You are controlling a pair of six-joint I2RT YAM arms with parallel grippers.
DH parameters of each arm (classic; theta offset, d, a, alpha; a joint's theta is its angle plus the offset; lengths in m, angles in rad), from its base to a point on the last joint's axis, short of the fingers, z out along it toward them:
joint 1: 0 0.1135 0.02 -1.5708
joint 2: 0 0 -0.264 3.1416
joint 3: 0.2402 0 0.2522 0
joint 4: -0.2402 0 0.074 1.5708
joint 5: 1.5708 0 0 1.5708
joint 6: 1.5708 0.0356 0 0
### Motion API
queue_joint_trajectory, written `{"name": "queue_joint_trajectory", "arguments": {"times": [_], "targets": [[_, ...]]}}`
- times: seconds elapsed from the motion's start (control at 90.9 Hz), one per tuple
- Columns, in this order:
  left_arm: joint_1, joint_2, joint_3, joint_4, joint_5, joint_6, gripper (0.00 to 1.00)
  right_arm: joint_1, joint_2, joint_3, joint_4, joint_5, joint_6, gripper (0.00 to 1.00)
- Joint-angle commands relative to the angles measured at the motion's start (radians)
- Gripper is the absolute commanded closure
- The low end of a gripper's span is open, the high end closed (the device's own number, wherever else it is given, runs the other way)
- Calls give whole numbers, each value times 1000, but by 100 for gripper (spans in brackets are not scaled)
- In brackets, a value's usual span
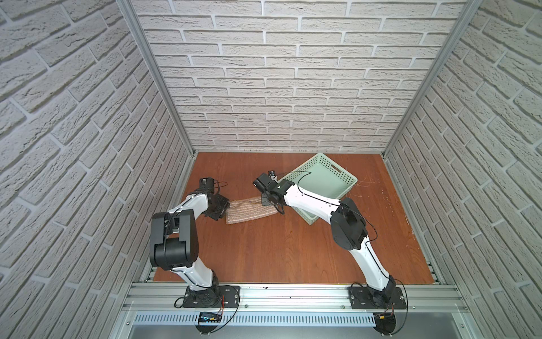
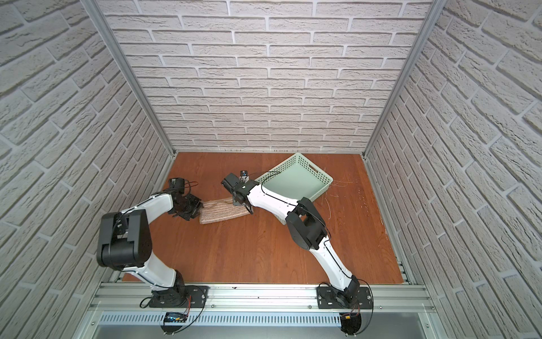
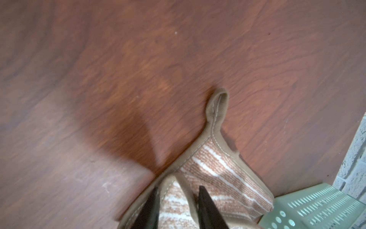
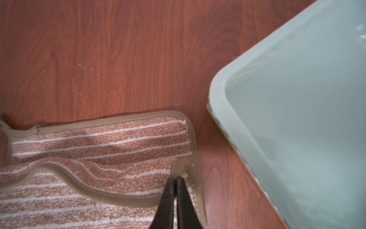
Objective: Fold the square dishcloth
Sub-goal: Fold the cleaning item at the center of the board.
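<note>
The square dishcloth, tan with cream stripes, lies on the wooden table as a long band, one half folded over the other. In the left wrist view the dishcloth shows a hanging loop at its corner. My left gripper is at the cloth's left end, open, its fingers apart with the folded edge lying between them. My right gripper is at the right end, shut on the top layer's bound corner of the dishcloth, which peaks up at the tips.
A mint-green perforated basket stands just right of the cloth, partly under my right arm. Thin pale strands lie beside it. Brick-pattern walls enclose three sides; an aluminium rail runs along the front.
</note>
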Motion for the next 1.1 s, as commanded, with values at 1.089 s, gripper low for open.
{"name": "queue_joint_trajectory", "arguments": {"times": [1.089], "targets": [[-40,-209,22,-68,-124,108,46,0,-37,-28,4,-96,-97,74]]}}
